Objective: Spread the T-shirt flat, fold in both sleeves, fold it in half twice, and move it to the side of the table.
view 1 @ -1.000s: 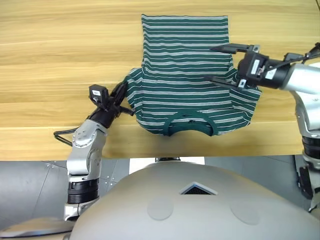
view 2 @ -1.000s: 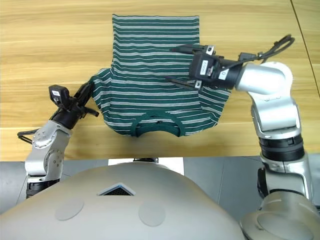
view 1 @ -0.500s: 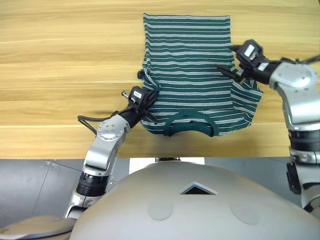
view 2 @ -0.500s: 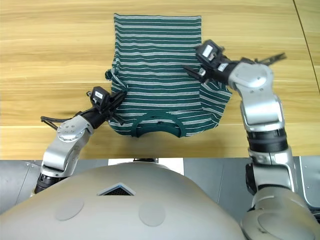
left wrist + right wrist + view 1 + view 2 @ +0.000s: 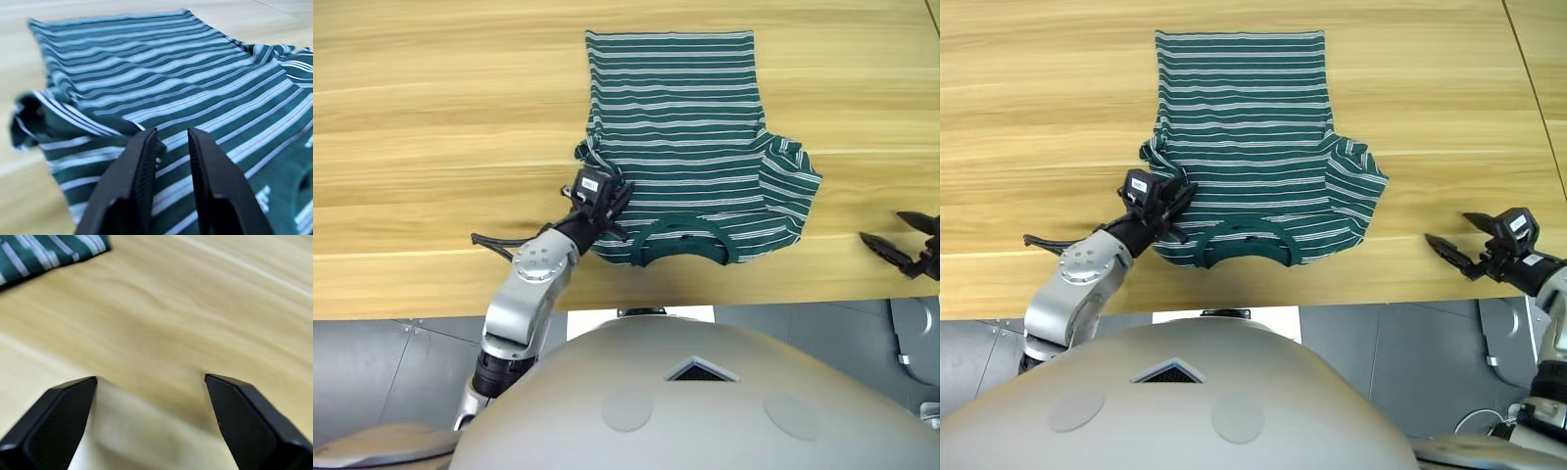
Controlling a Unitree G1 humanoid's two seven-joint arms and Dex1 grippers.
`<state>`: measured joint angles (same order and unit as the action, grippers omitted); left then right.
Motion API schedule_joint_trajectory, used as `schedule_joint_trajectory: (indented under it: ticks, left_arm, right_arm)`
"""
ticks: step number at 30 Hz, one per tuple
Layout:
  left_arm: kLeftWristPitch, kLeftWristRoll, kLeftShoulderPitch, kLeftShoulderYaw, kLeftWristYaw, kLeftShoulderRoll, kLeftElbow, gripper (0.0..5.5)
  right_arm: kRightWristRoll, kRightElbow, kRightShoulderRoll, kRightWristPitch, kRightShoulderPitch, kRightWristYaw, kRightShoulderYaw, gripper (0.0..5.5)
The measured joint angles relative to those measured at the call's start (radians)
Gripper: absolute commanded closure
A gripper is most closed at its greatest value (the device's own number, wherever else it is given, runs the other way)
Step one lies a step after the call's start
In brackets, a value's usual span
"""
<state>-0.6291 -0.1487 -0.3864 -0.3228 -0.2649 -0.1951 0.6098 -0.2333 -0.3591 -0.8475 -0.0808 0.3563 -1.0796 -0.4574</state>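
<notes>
While the left gripper [image 5: 172, 130] is set on its left shoulder, the T-shirt [image 5: 675, 127] is laid on the wooden table [image 5: 431, 117].
At the left, the gripper is lowered onto the striped cloth just beside the bunched left sleeve [image 5: 588, 153]; its jaws are opening, letting the cloth go. The green, white-striped shirt is seen near the table's middle, with its collar [image 5: 681, 239] toward the front edge and its hem farthest away. Its right sleeve [image 5: 792, 174] is turned outward and rumpled. Well apart to the right, the right gripper [image 5: 1446, 227] is held spread wide over bare wood near the front edge, touching nothing.
</notes>
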Motion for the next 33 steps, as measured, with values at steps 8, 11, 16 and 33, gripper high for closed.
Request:
schedule_joint_trajectory:
  ticks: [8, 11, 16, 33]
  left_arm:
    - [0.047, 0.002, -0.086, -0.117, -0.014, -0.057, 0.104, 3.24]
    - [0.135, 0.008, -0.103, -0.114, -0.018, -0.087, 0.141, 3.24]
    - [0.251, 0.031, -0.134, -0.073, -0.010, -0.110, 0.151, 3.24]
    - [0.310, 0.022, -0.179, -0.026, -0.006, -0.104, 0.186, 3.22]
  right_arm:
    - [-0.169, 0.060, 0.079, -0.248, -0.147, -0.035, 0.087, 1.36]
    - [-0.223, 0.070, 0.079, -0.345, -0.170, -0.035, 0.084, 1.36]
    - [-0.229, 0.066, 0.078, -0.410, -0.201, -0.012, 0.123, 1.36]
    - [-0.190, 0.140, 0.085, -0.343, -0.206, 0.033, 0.261, 3.45]
